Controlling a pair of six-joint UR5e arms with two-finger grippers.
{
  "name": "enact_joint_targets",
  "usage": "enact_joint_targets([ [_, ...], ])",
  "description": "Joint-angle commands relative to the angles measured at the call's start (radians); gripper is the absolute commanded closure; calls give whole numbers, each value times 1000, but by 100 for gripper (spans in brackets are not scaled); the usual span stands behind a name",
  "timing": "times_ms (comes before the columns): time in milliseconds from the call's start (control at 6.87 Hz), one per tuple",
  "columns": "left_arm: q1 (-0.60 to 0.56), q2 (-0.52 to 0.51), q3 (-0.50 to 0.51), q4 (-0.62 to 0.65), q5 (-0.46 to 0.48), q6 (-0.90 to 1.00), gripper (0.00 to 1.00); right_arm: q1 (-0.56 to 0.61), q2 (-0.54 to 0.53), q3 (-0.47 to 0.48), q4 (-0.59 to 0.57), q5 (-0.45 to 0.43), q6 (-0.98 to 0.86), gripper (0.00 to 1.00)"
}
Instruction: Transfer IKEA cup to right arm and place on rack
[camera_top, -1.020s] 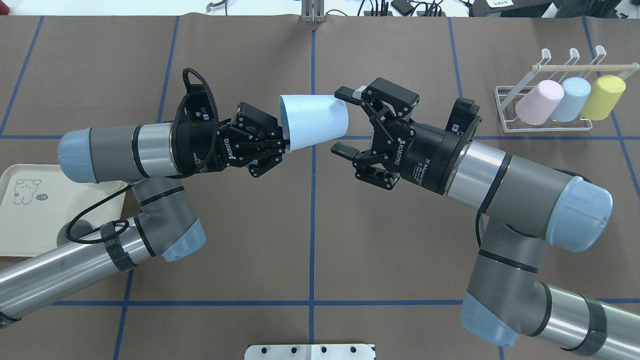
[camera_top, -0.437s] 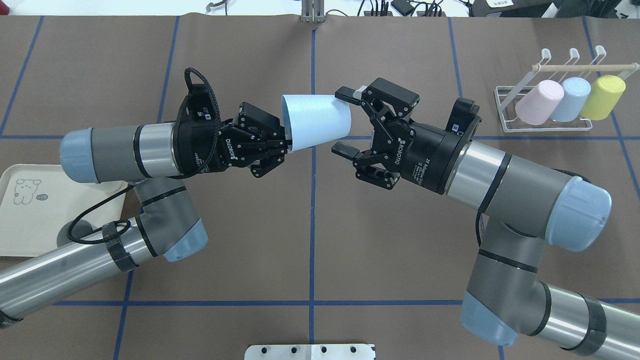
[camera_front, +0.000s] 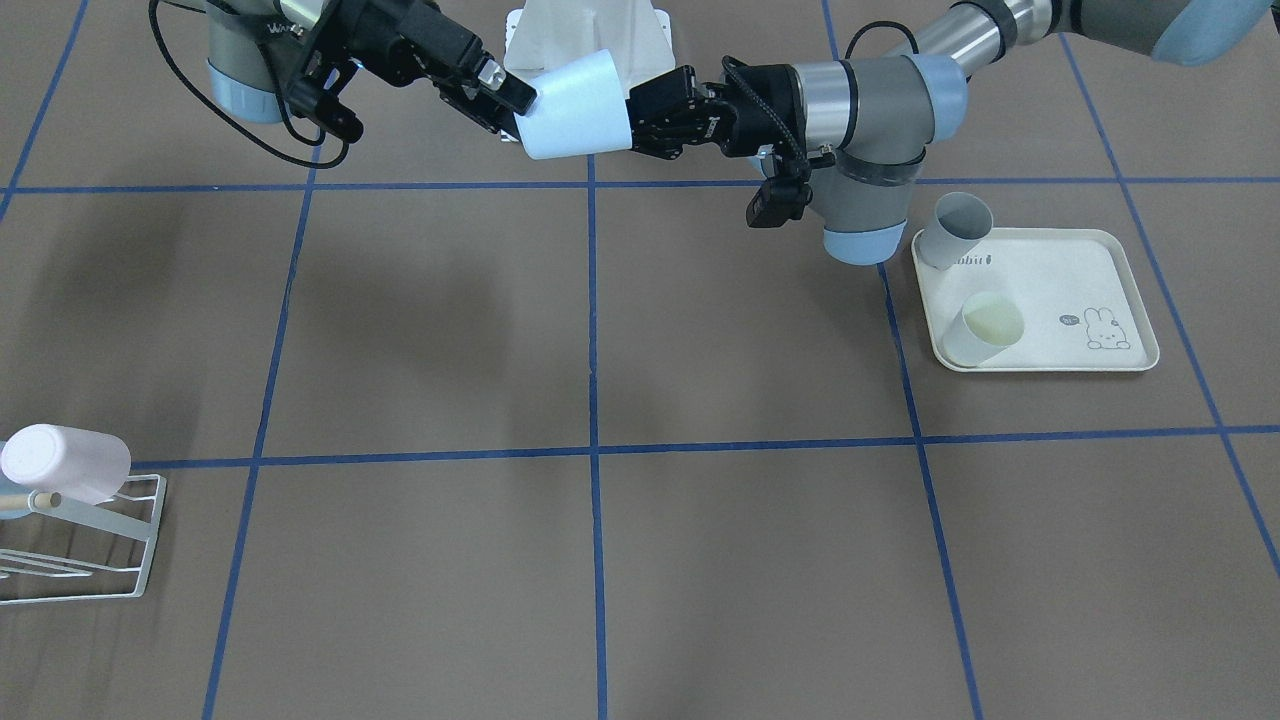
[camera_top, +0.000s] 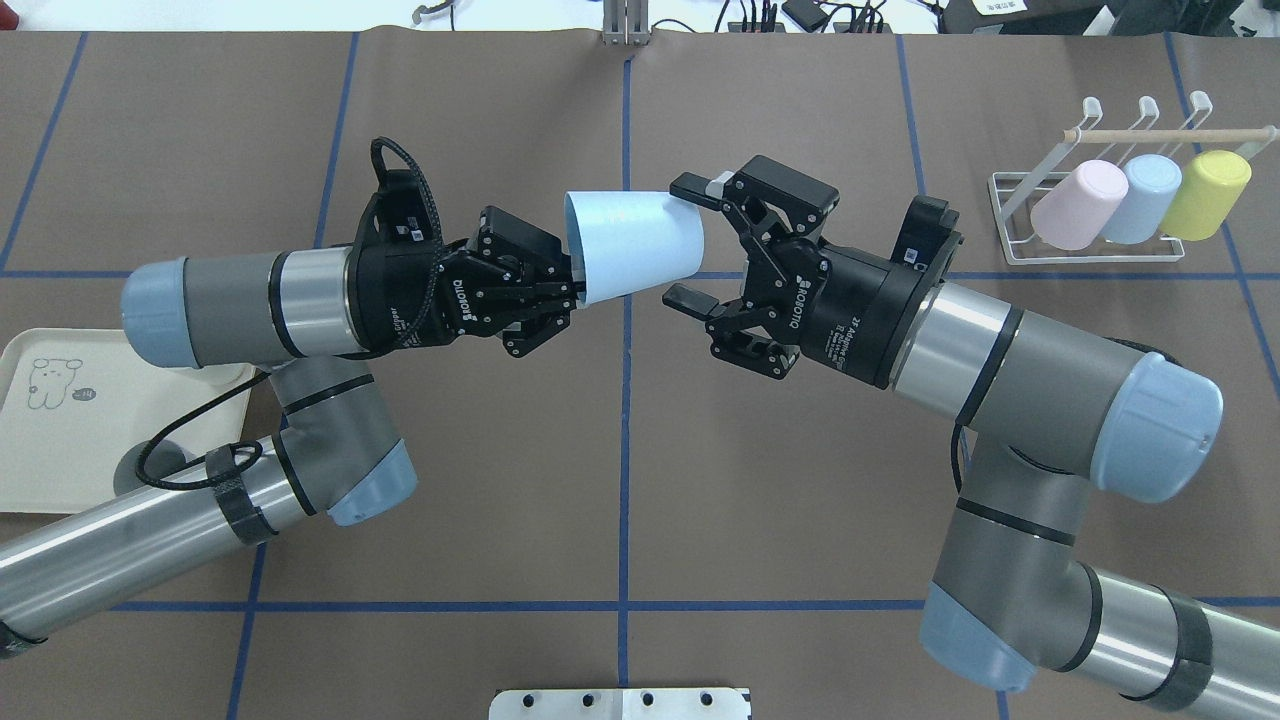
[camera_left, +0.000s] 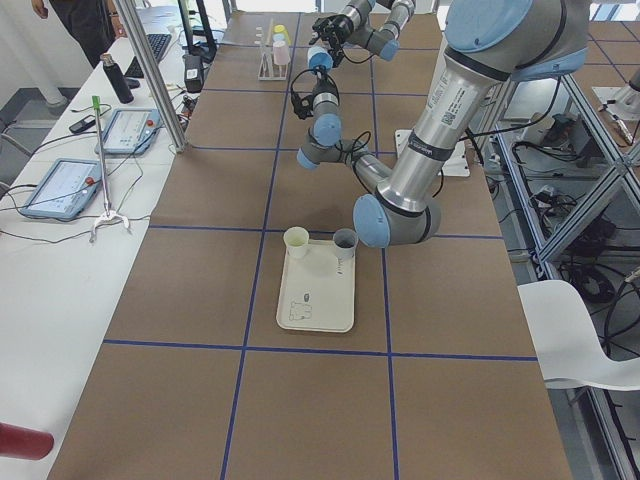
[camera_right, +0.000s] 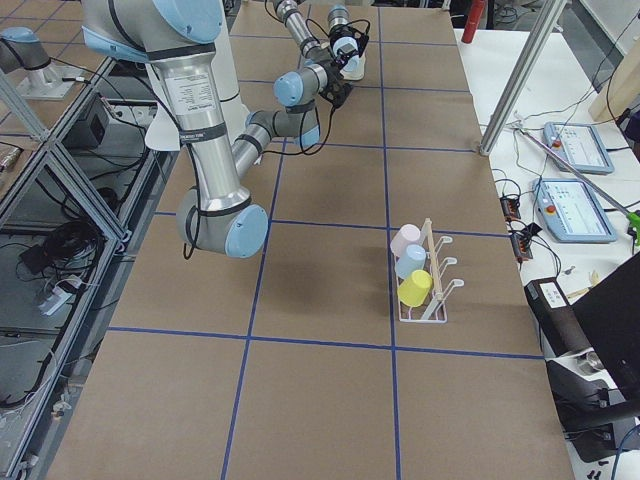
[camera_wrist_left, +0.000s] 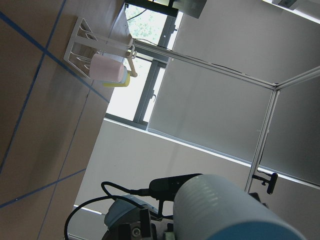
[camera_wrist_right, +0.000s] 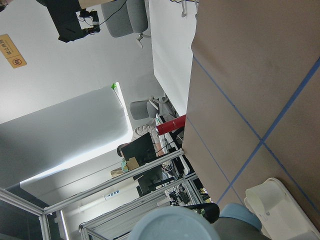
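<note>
A light blue cup (camera_top: 632, 245) lies on its side in the air over the table's middle. My left gripper (camera_top: 570, 290) is shut on its rim; the cup's base points at my right gripper (camera_top: 682, 243). That gripper is open, one finger above the base end and one below it. The front-facing view shows the cup (camera_front: 575, 120) between the left gripper (camera_front: 632, 128) and the right gripper (camera_front: 508, 110). The cup fills the bottom of the left wrist view (camera_wrist_left: 225, 210) and the right wrist view (camera_wrist_right: 170, 225). The white wire rack (camera_top: 1003, 218) stands at the far right.
The rack holds a pink cup (camera_top: 1066, 205), a blue cup (camera_top: 1140, 199) and a yellow cup (camera_top: 1207, 194) under its wooden rod (camera_top: 1150, 133). A cream rabbit tray (camera_front: 1060, 290) by the left arm carries a grey cup (camera_front: 956, 232) and a pale cup (camera_front: 985, 328).
My left arm has carried the blue cup slightly to the right, further between the right gripper's open fingers. The right arm has hardly moved.
</note>
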Motion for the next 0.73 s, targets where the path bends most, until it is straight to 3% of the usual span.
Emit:
enact_joint_targets([
  [0, 3, 0, 0, 0, 2, 0, 100, 0, -1, 0, 0, 1, 0, 2],
  [146, 8, -2, 0, 0, 2, 2, 100, 2, -1, 0, 0, 1, 0, 2],
  [437, 12, -8, 6, 2, 2, 3, 100, 2, -3, 1, 0, 0, 0, 12],
  [583, 12, -9, 6, 5, 2, 3, 100, 2, -2, 2, 0, 0, 0, 27],
])
